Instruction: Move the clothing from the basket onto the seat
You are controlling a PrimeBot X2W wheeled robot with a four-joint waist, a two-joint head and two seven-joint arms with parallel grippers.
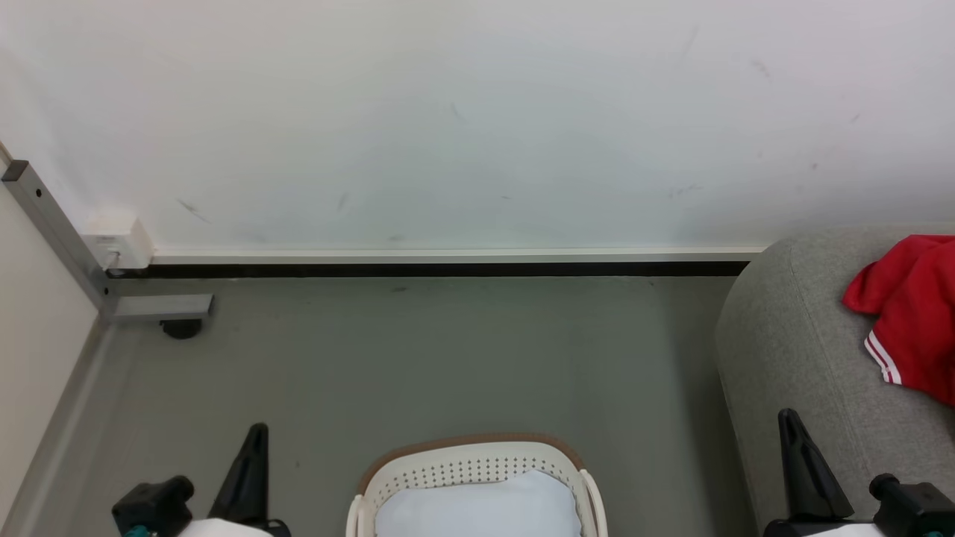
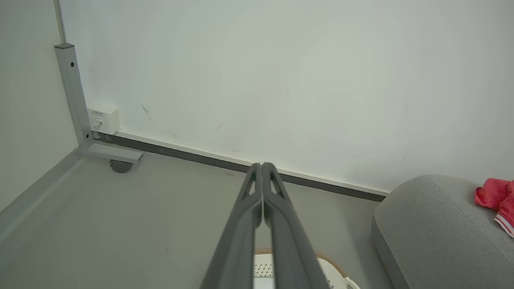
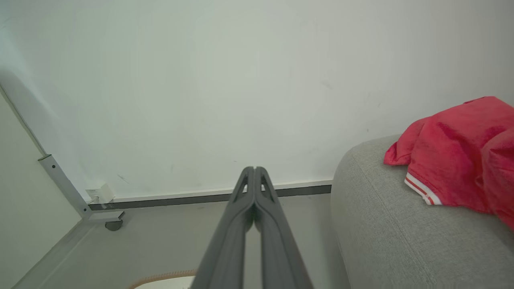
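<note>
I'm seeing the left claw [image 2: 262, 167] and right claw [image 3: 253, 170] both pressed together, holding nothing. The red clothing [image 1: 906, 313] is lying on the grey seat [image 1: 791, 350], while the basket [image 1: 470, 446] is showing a pale pad [image 1: 477, 507]. I'm risking grabbing that pad, mistaking it for a garment.

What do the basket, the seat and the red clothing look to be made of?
The basket looks like moulded white plastic, smooth, with rows of holes and a tan rim band. The seat appears upholstered in light-grey woven fabric: fine weave and seams show. The clothing seems thin soft knit, perhaps synthetic, since it crumples in folds.
</note>
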